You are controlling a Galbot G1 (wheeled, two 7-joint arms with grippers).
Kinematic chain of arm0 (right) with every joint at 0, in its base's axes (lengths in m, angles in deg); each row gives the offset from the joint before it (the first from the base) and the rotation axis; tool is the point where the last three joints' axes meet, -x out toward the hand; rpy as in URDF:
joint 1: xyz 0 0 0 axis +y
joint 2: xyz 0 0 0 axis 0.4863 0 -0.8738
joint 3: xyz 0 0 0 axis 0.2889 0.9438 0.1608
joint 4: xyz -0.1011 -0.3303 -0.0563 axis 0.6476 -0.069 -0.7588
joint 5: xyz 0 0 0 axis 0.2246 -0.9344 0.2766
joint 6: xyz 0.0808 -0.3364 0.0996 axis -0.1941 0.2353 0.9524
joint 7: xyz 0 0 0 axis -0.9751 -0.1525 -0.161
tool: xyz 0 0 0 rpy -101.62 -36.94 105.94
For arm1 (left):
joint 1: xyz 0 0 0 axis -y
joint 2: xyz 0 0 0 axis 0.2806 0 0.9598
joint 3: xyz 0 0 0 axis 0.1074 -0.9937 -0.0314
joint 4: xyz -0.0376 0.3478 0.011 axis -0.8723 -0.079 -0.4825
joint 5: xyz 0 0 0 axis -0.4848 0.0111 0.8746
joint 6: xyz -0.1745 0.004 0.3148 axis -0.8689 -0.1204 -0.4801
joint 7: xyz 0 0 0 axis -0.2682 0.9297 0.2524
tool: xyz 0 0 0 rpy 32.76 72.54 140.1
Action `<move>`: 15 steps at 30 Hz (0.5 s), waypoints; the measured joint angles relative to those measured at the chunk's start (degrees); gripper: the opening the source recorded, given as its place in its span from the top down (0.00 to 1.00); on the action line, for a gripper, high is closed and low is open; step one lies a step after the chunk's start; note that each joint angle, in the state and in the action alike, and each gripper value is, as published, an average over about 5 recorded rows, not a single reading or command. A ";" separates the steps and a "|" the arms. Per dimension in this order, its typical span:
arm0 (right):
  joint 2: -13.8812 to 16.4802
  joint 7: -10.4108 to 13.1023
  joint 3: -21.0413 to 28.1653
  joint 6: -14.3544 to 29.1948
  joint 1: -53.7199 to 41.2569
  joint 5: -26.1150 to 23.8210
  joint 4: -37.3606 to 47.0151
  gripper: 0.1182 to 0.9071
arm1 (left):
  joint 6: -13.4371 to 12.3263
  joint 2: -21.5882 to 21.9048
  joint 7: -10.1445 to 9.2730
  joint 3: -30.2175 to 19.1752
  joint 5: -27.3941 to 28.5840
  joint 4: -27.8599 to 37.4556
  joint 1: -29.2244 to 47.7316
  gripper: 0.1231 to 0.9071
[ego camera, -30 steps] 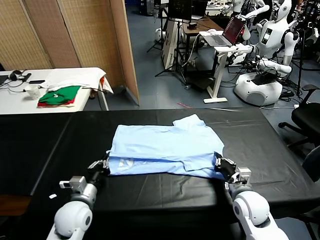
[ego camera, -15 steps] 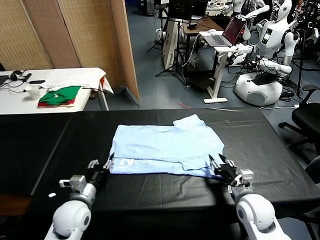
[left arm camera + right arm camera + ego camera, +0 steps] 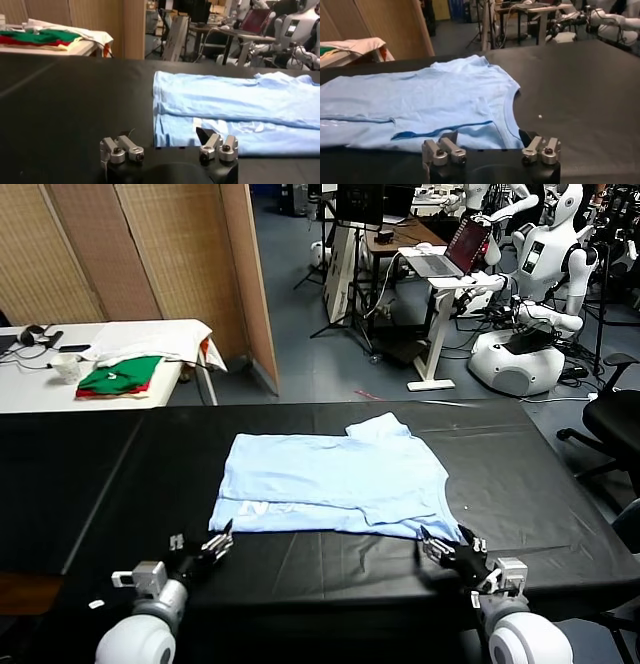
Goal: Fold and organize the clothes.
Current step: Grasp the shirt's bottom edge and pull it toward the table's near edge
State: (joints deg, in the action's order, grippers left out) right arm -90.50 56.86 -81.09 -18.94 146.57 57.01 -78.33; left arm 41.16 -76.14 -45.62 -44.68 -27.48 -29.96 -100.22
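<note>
The clothes, one pale light-blue T-shirt (image 3: 335, 479), lie flat and partly folded on the black table (image 3: 100, 474), with white lettering (image 3: 262, 509) showing on the near strip. My left gripper (image 3: 218, 541) hovers open just short of the shirt's near left corner. In the left wrist view the shirt (image 3: 240, 110) lies ahead of the left gripper (image 3: 167, 142), whose jaws are empty. My right gripper (image 3: 447, 546) stands open at the near right corner. In the right wrist view the shirt's collar (image 3: 420, 100) lies just beyond the right gripper (image 3: 489, 142), not pinched.
A white side table (image 3: 30, 384) at the far left carries green and red folded garments (image 3: 120, 374) and a white cloth (image 3: 160, 339). Behind stand a wooden screen (image 3: 150, 254), a desk with a laptop (image 3: 450, 249), white robots (image 3: 530, 314) and an office chair (image 3: 615, 419).
Both grippers opened, let go of the shirt's near corners and drew back toward me. The near edge now lies flat with the lettering showing.
</note>
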 joint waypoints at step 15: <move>4.05 3.46 1.92 -3.21 2.48 2.93 -3.78 0.95 | 1.90 0.72 -1.09 0.92 5.13 -2.75 -2.96 0.97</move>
State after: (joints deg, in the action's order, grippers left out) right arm -86.46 60.32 -79.17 -22.15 149.05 59.95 -82.11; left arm 43.05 -75.42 -46.71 -43.76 -22.35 -32.70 -103.18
